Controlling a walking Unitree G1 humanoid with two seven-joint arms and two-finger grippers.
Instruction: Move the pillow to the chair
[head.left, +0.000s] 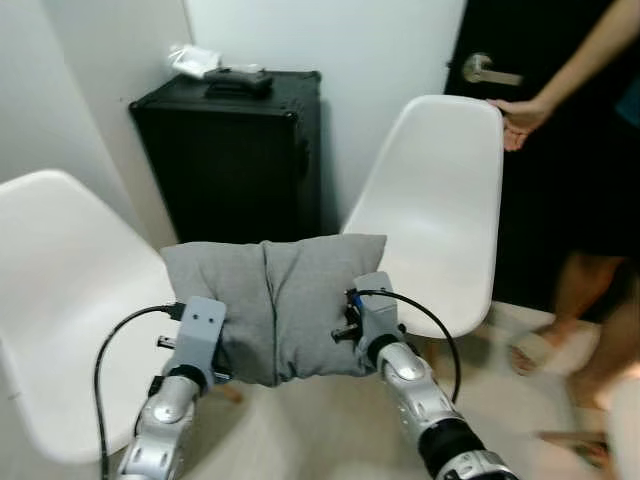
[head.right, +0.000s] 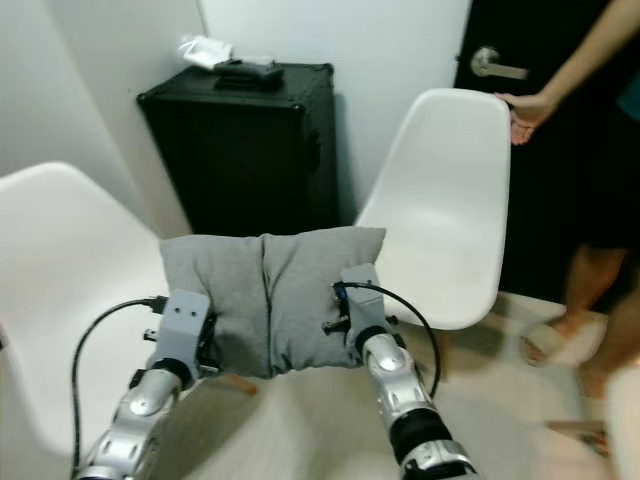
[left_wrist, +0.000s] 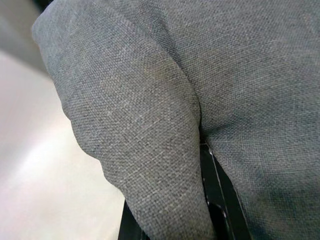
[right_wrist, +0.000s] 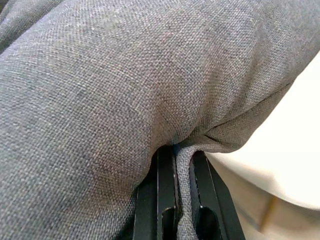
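Note:
A grey fabric pillow (head.left: 272, 300) hangs in the air between my two arms, creased down its middle. My left gripper (head.left: 205, 345) is shut on its lower left edge and my right gripper (head.left: 358, 322) is shut on its lower right edge. In the right wrist view the black fingers (right_wrist: 165, 200) pinch a fold of the grey cloth (right_wrist: 125, 90). The left wrist view has cloth (left_wrist: 165, 100) bulging over a black finger (left_wrist: 220, 200). A white shell chair (head.left: 440, 220) stands ahead on the right, just past the pillow. Another white chair (head.left: 60, 290) is at my left.
A black hard case (head.left: 235, 150) stands against the wall between the chairs, with small items on top. A person stands at the right by a dark door (head.left: 560, 50), one hand (head.left: 518, 120) on the right chair's back, sandalled feet (head.left: 540, 350) on the floor.

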